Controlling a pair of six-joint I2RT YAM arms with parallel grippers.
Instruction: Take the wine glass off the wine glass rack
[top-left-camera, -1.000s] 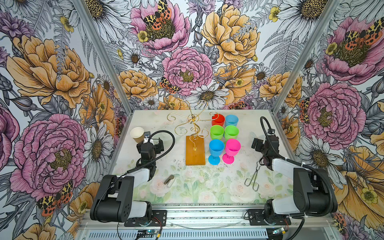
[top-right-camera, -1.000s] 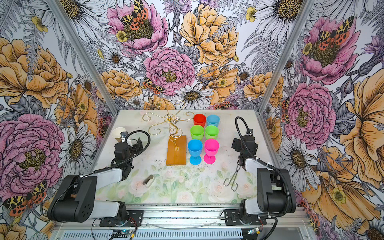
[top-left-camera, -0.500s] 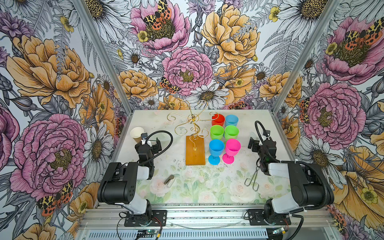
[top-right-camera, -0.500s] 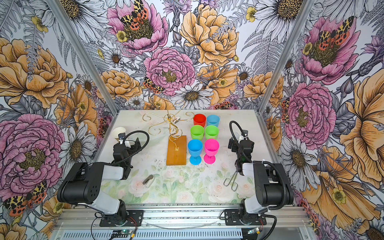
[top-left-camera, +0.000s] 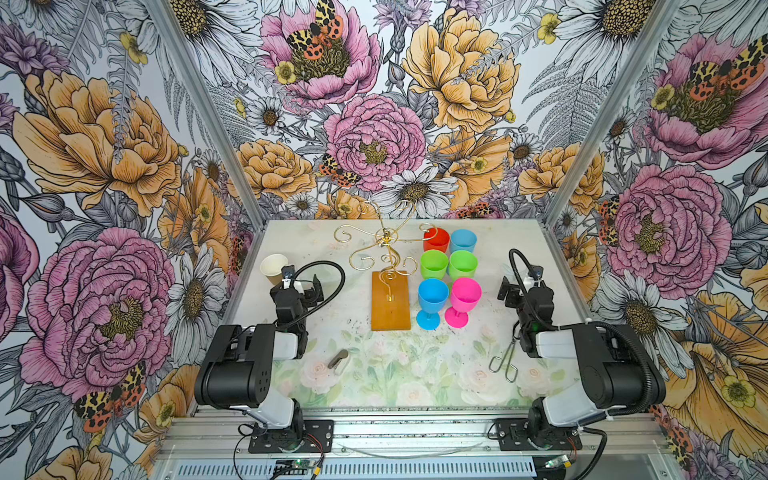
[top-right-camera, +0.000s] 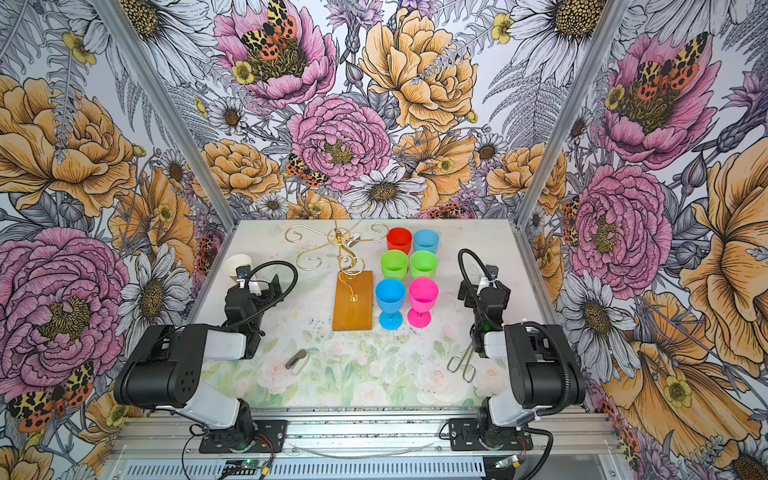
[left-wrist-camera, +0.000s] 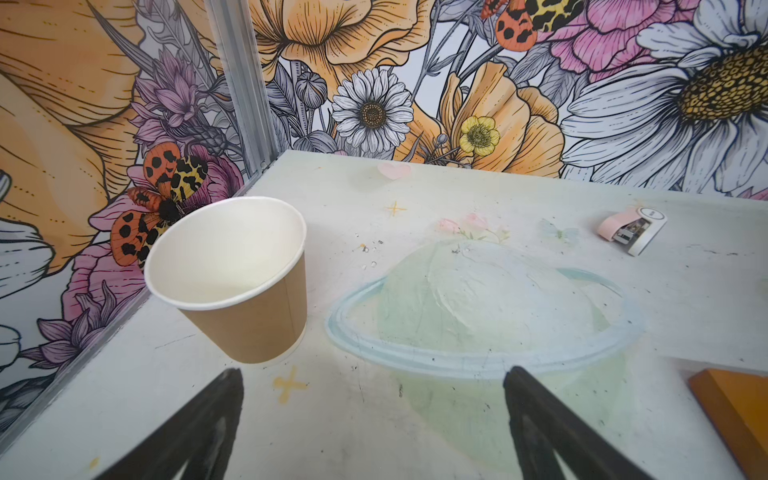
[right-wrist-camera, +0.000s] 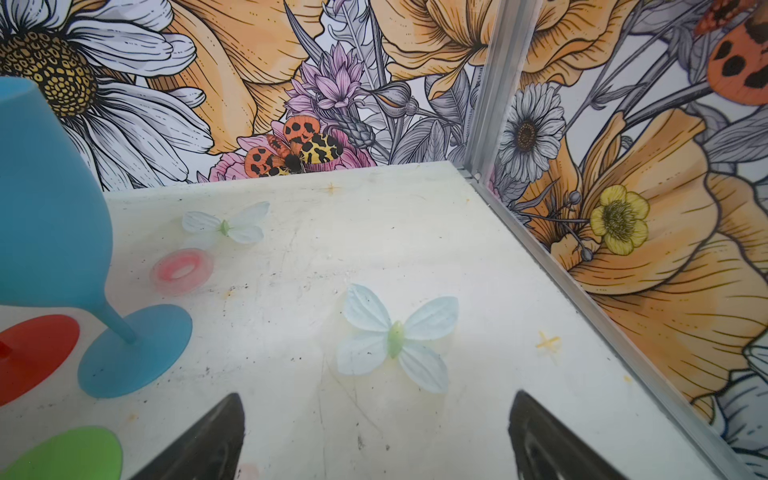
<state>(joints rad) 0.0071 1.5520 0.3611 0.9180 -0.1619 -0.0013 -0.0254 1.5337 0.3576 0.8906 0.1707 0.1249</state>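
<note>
Six plastic wine glasses stand upright on the table in two columns just right of the wine glass rack, with red and light blue at the back, two green in the middle, and blue and pink in front. The rack's wooden base lies near the table's middle, and its gold wire arms curl out above it. The left gripper is spread wide and holds nothing, low near a paper cup by the left wall. The right gripper is also spread wide and empty, over the table's right side, beyond a pair of metal tongs.
</note>
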